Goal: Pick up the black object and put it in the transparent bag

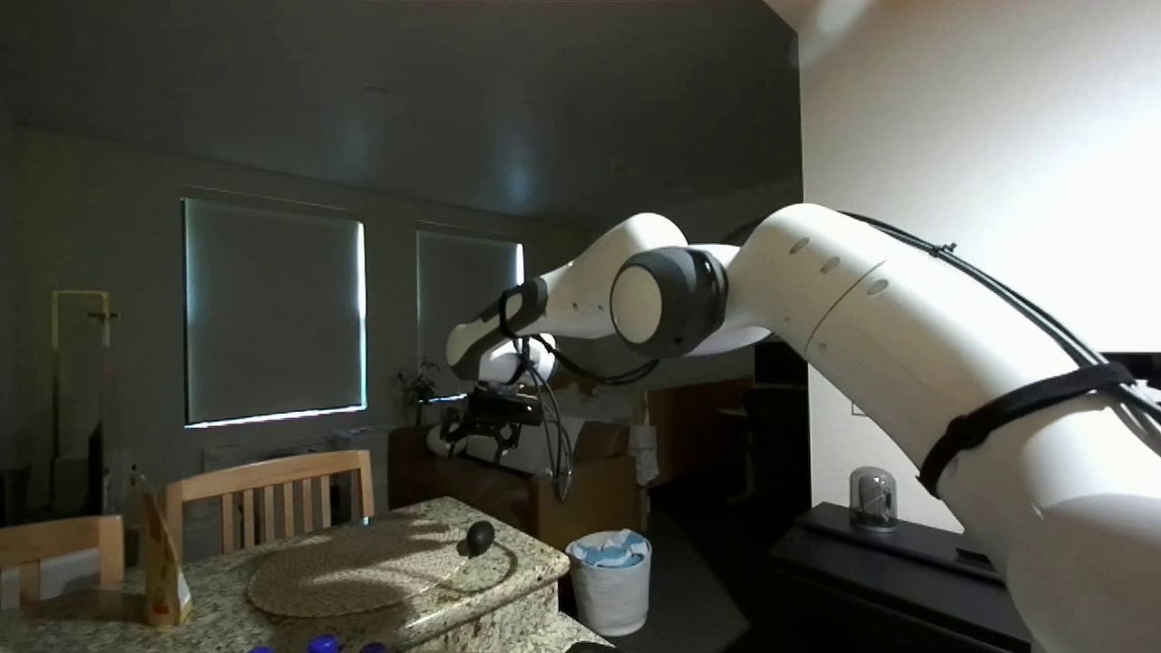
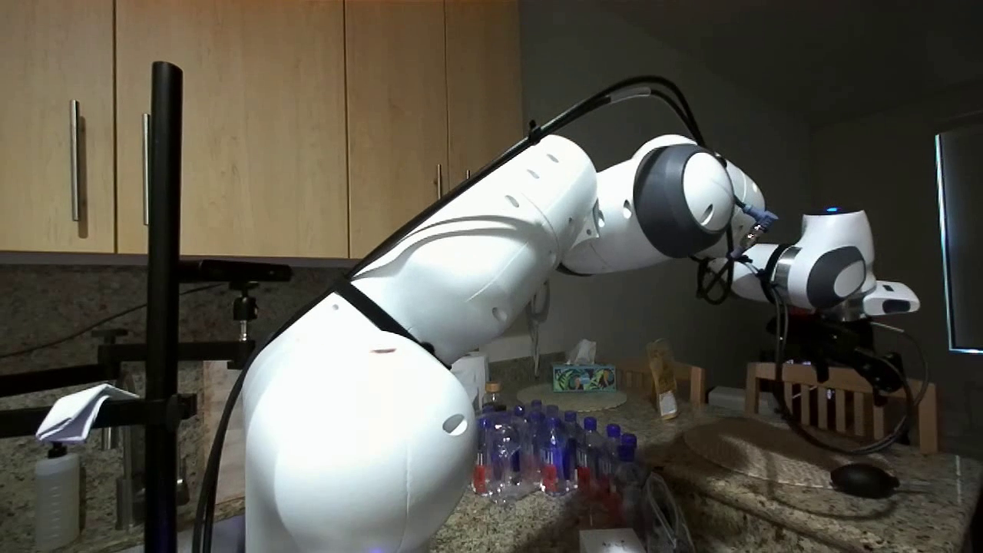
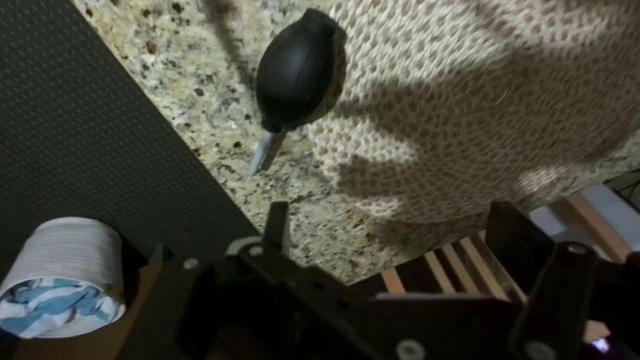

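Observation:
The black object [image 3: 297,70] is a rounded bulb with a thin grey nozzle. It lies on the granite counter at the mat's edge, and shows in both exterior views [image 1: 481,537] [image 2: 864,480]. Crinkled blue-and-white material [image 3: 55,305], the likely bag, fills the white round bin [image 3: 75,245] below the counter edge; I cannot tell if it is see-through. Bin [image 1: 612,603] and material [image 1: 617,550] show in an exterior view. My gripper [image 3: 389,207] is open and empty. In both exterior views [image 1: 476,443] [image 2: 851,385] it hangs above the counter, apart from the object.
A round beige woven mat [image 3: 490,110] lies on the counter. Wooden chairs [image 1: 272,481] stand behind it. A standing yellow pouch [image 1: 163,580] is on the counter. Several blue-capped bottles [image 2: 553,453] stand near the arm's base. A brown sofa [image 1: 580,508] is behind the bin.

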You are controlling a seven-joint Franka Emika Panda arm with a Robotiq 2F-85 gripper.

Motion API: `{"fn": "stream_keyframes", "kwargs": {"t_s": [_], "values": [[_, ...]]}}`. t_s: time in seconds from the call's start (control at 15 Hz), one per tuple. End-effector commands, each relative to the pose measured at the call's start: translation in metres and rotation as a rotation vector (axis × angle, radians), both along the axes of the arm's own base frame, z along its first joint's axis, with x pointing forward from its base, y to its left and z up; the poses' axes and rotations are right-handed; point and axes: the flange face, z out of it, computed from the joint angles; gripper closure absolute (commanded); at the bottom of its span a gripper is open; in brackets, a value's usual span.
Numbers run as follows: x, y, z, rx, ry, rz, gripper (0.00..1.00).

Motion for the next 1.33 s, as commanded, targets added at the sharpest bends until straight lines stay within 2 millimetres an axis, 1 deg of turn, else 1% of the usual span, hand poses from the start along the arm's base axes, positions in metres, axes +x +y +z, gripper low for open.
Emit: {"fn": "stream_keyframes", "kwargs": {"t_s": [0.0, 0.2, 0.33, 0.47, 0.53, 0.6, 0.8, 0.93, 1.13, 1.27], "values": [[0.019, -0.013, -0.028, -0.019, -0.02, -0.181, 0.0], [0.021, 0.004, -0.065, 0.011, 0.064, -0.233, 0.0], [0.022, 0.024, -0.091, 0.046, 0.093, -0.233, 0.0], [0.022, 0.037, -0.106, 0.061, 0.114, -0.274, 0.0], [0.021, 0.039, -0.109, 0.07, 0.122, -0.31, 0.0], [0.019, 0.038, -0.106, 0.073, 0.122, -0.356, 0.0], [0.018, 0.033, -0.089, 0.076, 0.074, -0.471, 0.0], [0.018, 0.033, -0.081, 0.07, 0.053, -0.519, 0.0], [0.019, 0.034, -0.081, 0.061, 0.065, -0.567, 0.0], [0.019, 0.034, -0.09, 0.058, 0.081, -0.596, 0.0]]}}
